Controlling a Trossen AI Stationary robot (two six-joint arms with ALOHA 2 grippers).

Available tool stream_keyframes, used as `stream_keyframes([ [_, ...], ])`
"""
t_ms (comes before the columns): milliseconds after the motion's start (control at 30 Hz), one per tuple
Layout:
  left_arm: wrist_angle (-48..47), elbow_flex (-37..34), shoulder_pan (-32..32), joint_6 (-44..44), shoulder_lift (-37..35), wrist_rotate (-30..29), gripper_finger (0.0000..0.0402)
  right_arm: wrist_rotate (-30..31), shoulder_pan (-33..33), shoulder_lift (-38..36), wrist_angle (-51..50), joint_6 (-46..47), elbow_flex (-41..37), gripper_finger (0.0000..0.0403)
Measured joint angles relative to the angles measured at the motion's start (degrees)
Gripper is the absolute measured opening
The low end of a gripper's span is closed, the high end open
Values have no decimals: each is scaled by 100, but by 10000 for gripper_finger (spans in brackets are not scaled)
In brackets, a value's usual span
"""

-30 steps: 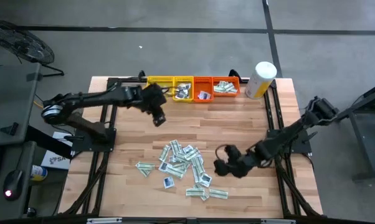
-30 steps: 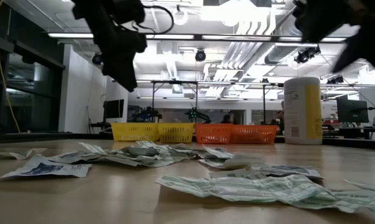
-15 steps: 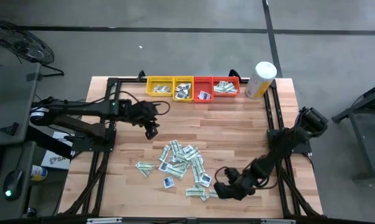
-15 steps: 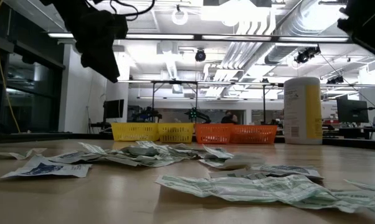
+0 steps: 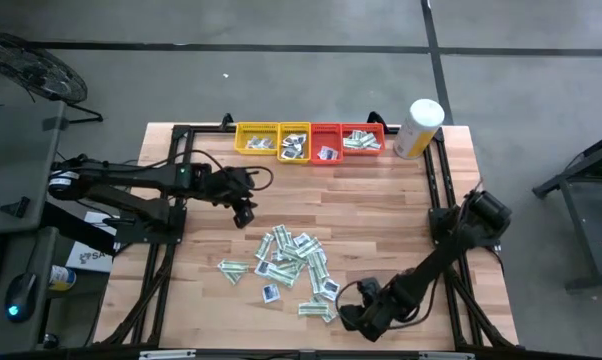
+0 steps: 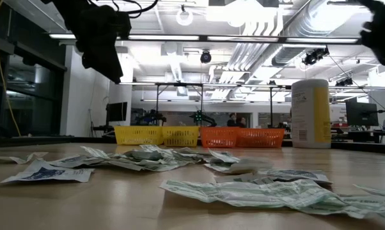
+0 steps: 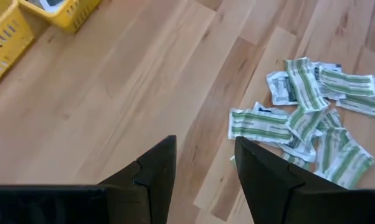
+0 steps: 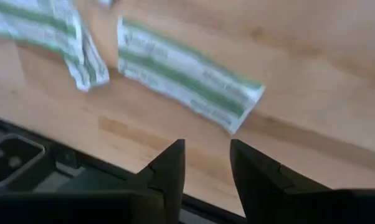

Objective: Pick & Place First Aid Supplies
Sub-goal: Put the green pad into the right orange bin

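Dozens of small flat paper first aid packets (image 5: 293, 262), white-and-green strips and white squares with dark blue centres, lie heaped at the middle of the pale wooden tabletop (image 5: 371, 195), with a few stragglers toward 6 o'clock. The right tool (image 5: 349, 316) sits low at about 5 o'clock, near the front edge, its fingers a little apart with nothing between them; the right wrist view shows one white-and-green paper strip (image 8: 187, 76) lying just ahead of the fingertips, not yet between them. The risk here is judged to be a miss: a packet this flat could slide or crumple under closing fingers, and one so near the edge might be pushed off the tabletop. Overlapping neighbours could also come up together. The left tool (image 5: 243, 213) hangs above bare wood at 10 o'clock from the heap, fingers spread and empty, well apart from the yellow and red plastic trays (image 5: 309, 140) at 12 o'clock.
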Motion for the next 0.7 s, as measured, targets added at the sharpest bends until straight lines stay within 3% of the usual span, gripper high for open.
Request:
stream_keyframes([
  [333,0,0,-288,36,0,11,162,532,256,210,49,140,5,119],
  [700,4,0,-520,46,0,-39,163,382,197,166,-443,215,5,119],
])
